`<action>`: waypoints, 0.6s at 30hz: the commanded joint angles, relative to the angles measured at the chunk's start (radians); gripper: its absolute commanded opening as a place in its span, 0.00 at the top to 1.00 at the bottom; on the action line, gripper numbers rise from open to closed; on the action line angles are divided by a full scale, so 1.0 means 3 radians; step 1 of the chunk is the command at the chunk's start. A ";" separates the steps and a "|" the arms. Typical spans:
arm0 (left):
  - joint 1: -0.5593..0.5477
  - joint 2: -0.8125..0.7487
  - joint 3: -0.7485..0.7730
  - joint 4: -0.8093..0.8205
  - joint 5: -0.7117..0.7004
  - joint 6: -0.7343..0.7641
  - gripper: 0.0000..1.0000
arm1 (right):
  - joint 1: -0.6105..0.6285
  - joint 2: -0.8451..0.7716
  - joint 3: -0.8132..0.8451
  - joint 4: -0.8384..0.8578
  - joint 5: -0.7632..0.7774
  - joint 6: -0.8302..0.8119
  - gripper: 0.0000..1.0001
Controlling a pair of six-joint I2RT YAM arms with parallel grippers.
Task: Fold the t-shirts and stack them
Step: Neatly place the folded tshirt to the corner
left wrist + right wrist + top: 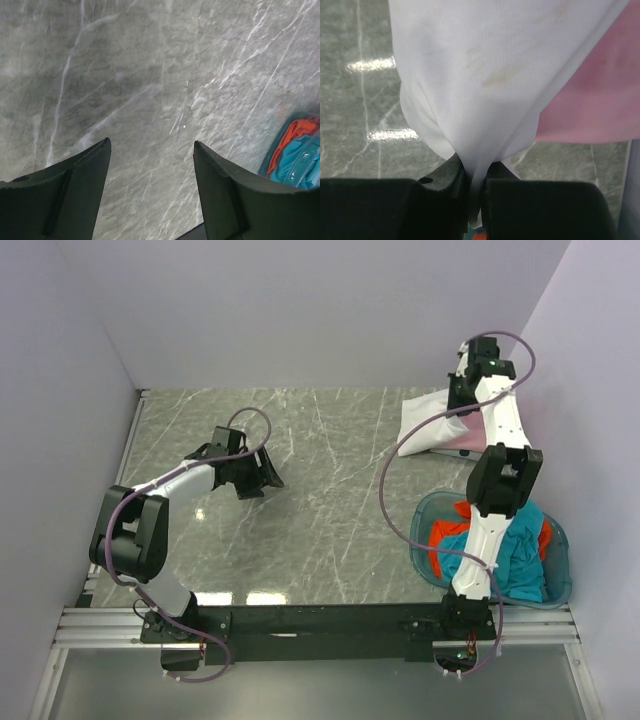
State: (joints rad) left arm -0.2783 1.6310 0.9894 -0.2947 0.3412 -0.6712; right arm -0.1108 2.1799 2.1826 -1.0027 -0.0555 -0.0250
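Basket (422, 510) sits under your right arm (500, 490) — right tool (475, 187) clamped on white t-shirt (480, 75), left tool (150, 170) apart over worktop (150, 75).

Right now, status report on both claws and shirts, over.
Left claw open, empty. Right claw shut on white shirt, pink shirt beneath. Teal shirt and orange shirt in basket.

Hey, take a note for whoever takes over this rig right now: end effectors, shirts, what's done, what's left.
Left end effector: open, holding nothing, above bare table.
Right end effector: shut on the white t-shirt, far right, over the pink t-shirt.
Teal t-shirt and orange-red t-shirt: crumpled in the blue basket.
Done: none clearly stacked.
Left: finish white on pink, then fold both basket shirts.
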 commanded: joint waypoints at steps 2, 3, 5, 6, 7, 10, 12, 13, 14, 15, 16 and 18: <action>-0.0003 -0.0155 -0.0076 0.0082 -0.0033 -0.0048 0.28 | -0.0203 -0.0052 0.0338 0.0116 -0.0514 -0.0141 1.00; 0.0002 -0.0160 -0.0076 0.0087 -0.0033 -0.0058 0.28 | -0.0224 -0.0062 0.0353 0.0111 -0.0566 -0.0137 1.00; -0.0003 -0.0170 -0.0097 0.0098 -0.0033 -0.0074 0.28 | -0.0275 -0.0082 0.0359 0.0101 -0.0694 -0.0132 1.00; -0.0003 -0.0175 -0.0102 0.0098 -0.0033 -0.0079 0.28 | -0.0310 -0.0098 0.0359 0.0095 -0.0811 -0.0131 1.00; -0.0003 -0.0180 -0.0112 0.0098 -0.0038 -0.0084 0.28 | -0.0331 -0.0113 0.0359 0.0090 -0.0873 -0.0131 1.00; -0.0008 -0.0180 -0.0117 0.0103 -0.0043 -0.0104 0.28 | -0.0377 -0.0190 0.0349 0.0111 -0.1128 -0.0147 1.00; -0.0008 -0.0170 -0.0117 0.0108 -0.0043 -0.0115 0.28 | -0.0408 -0.0225 0.0379 0.0126 -0.1317 -0.0126 1.00; -0.0013 -0.0165 -0.0112 0.0108 -0.0048 -0.0115 0.28 | -0.0413 -0.0236 0.0389 0.0131 -0.1369 -0.0121 1.00; -0.0013 -0.0165 -0.0117 0.0103 -0.0043 -0.0115 0.28 | -0.0423 -0.0266 0.0405 0.0146 -0.1415 -0.0111 1.00; -0.0018 -0.0165 -0.0117 0.0103 -0.0053 -0.0120 0.28 | -0.0433 -0.0282 0.0405 0.0152 -0.1456 -0.0106 1.00; -0.0023 -0.0170 -0.0112 0.0093 -0.0053 -0.0120 0.28 | -0.0469 -0.0297 0.0410 0.0157 -0.1532 -0.0096 1.00; -0.0034 -0.0170 -0.0117 0.0098 -0.0064 -0.0125 0.28 | -0.0510 -0.0322 0.0415 0.0162 -0.1589 -0.0080 1.00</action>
State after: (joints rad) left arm -0.2798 1.6176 0.9569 -0.2924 0.3378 -0.6991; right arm -0.2394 2.1735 2.2517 -0.9932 -0.4400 -0.0498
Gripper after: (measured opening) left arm 0.719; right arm 0.114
